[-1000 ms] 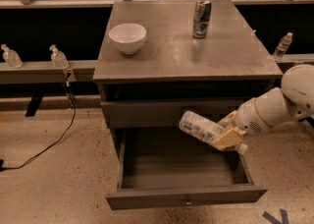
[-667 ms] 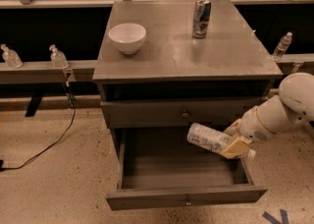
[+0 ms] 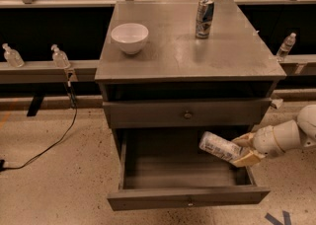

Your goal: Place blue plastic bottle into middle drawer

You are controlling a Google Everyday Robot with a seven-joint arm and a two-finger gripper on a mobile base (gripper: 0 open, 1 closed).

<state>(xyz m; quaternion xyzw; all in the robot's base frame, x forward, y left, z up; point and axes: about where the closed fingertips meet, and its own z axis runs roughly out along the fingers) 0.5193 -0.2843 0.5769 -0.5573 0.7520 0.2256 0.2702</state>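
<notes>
1. Your claw point(image 3: 245, 150), at the tip of the white arm point(image 3: 289, 136) reaching in from the right of the middle drawer point(image 3: 148, 201), is clamped on one end of the blue plastic bottle point(image 3: 219, 145).
2. The bottle hangs tilted, nearly on its side, over the right rear part of the middle drawer, with its free end pointing left and slightly up. It looks clear of the drawer's floor, though contact cannot be ruled out.
3. Risk one: the claw sits just beside the middle drawer's right wall, so a straight descent could snag the fingers point(image 3: 248, 159) or the bottle's held end on that low rim.
4. Risk two: let go from this height and tilt and the round bottle will likely roll across the flat floor. It should stay inside the walls, but it may bounce.
5. Risk three: the closed drawer front point(image 3: 187, 115) directly above the middle drawer overhangs the rear, so lifting out carelessly could knock the claw against it.
6. Above the middle drawer, the grey desk point(image 3: 232, 54) carries a white bowl point(image 3: 129, 37) towards its left and a dark drink can point(image 3: 204, 18) further back.
7. Left of the middle drawer, two small pump bottles point(image 3: 60, 57) stand on a rail and a black cable point(image 3: 49, 145) trails over the speckled floor point(image 3: 44, 189). Right of the drawer and higher up, another small bottle point(image 3: 286, 46) stands on the rail.
</notes>
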